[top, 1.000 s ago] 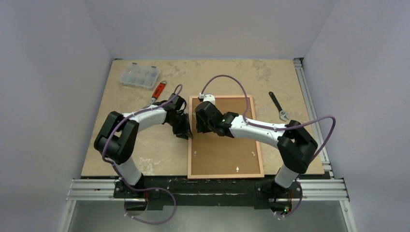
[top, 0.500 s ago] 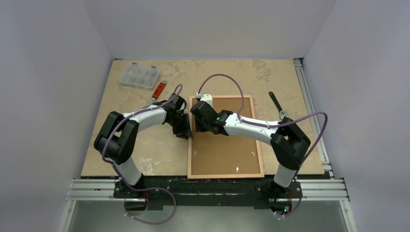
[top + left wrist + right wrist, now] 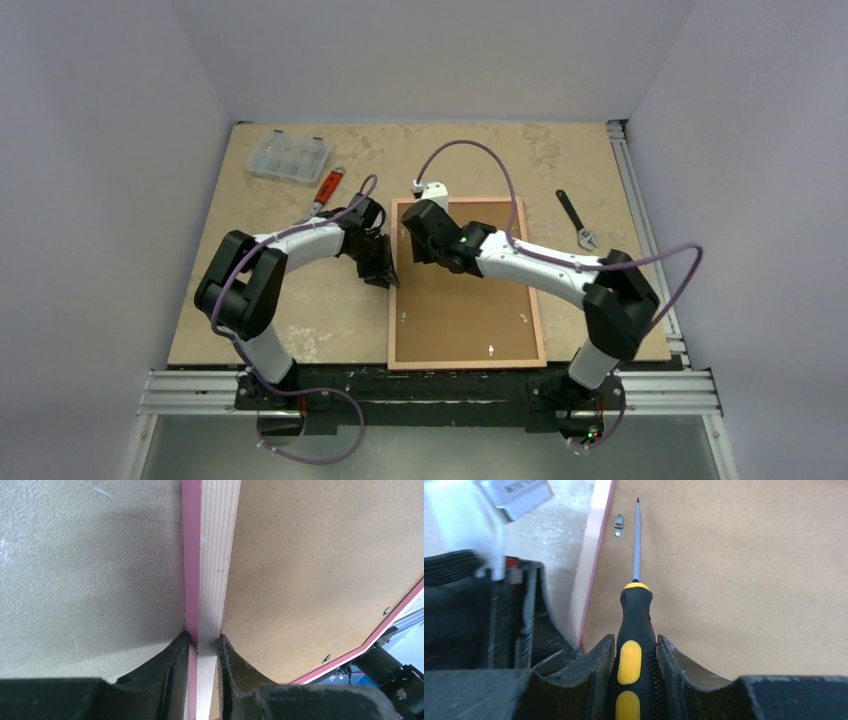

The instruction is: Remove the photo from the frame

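Front of the frame point(image 3: 466, 310) unseen; butt of the screwdriver point(image 3: 636, 620) off-picture

Beige mottled table point(image 3: 330, 312). Lying on it: frame point(image 3: 470, 312), brown back up, at near edge; clear compartment box point(image 3: 289, 155) far left; red-handled tool point(image 3: 327, 188) near it; wrench point(image 3: 577, 222) right.

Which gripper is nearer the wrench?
Right. The right gripper, holding a screwdriver, is over the frame, left of the wrench; the left gripper clamps the frame's left rim, farther left.

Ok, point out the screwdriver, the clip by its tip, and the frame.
screwdriver point(image 3: 635, 617): right wrist view, black-and-yellow handle.
clip point(image 3: 618, 525): right wrist view, metal tab.
frame point(image 3: 214, 555): left wrist view, pale rear rim.
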Robot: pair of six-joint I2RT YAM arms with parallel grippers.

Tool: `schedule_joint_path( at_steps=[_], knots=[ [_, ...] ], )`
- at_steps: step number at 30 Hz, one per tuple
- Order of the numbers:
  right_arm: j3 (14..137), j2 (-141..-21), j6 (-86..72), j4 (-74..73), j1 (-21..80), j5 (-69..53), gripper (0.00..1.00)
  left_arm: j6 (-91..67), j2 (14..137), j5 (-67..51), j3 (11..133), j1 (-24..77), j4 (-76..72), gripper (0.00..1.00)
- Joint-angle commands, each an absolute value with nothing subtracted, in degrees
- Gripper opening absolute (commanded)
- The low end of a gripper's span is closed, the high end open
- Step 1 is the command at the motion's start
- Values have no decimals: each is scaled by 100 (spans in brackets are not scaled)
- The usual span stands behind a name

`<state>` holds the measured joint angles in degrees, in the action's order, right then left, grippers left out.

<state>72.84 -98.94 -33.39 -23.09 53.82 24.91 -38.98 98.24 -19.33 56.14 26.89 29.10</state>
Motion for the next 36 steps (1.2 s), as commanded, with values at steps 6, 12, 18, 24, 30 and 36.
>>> schedule_joint_path(
  at_steps=[6, 12, 18, 24, 30, 36],
  knots=[
    [6120, -7695, -3208, -2271, 4841, 2581, 0, -3841, 9581, -1899, 5737, 2676, 2915, 9],
    [5052, -6357, -3313, -2477, 4207, 2422, 0, -3763, 9472, -1884, 5789, 2678, 2937, 28],
    [4529, -5717, -3277, -2812, 3691, 2372, 0, -3796, 9644, -1943, 5784, 2678, 2862, 35],
    [4315, -5520, -3146, -2806, 3242, 2073, 0, -3839, 9774, -1922, 5725, 2689, 2822, 34],
    [4169, -5661, -3015, -2496, 2802, 1625, 0, -3901, 9805, -1911, 5710, 2689, 2822, 22],
    [4082, -5925, -2865, -2288, 2349, 1226, 0, -3907, 9807, -1820, 5771, 2687, 3018, 9]
  ],
)
